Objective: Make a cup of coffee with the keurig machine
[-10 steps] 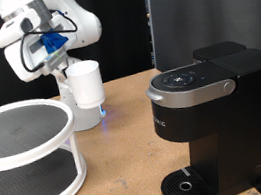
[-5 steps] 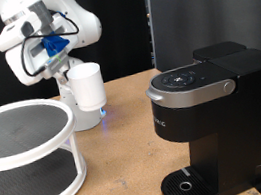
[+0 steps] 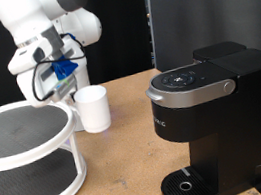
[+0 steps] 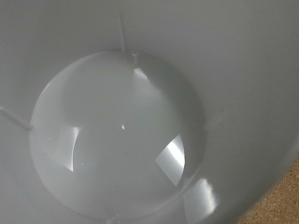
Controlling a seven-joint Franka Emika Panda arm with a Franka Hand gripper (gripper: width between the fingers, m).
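The white cup (image 3: 94, 108) stands low over the wooden table, at the exterior view's left of the keurig machine (image 3: 215, 113). My gripper (image 3: 70, 80), with blue parts on the hand, is pressed against the cup's upper left side; its fingers are hidden. The wrist view is filled by the cup's empty white inside (image 4: 117, 135), with a bit of table at one corner. The black machine has its silver-ringed lid shut, and its round drip tray (image 3: 189, 183) is bare.
A white two-tier round rack (image 3: 24, 157) stands at the exterior view's left, close to the cup. A dark panel rises behind the machine. Bare wooden table (image 3: 123, 170) lies between the rack and the machine.
The arm has come down and the cup with it. The cup sits lower and slightly to the right, and the white hand now stands above and left of it.
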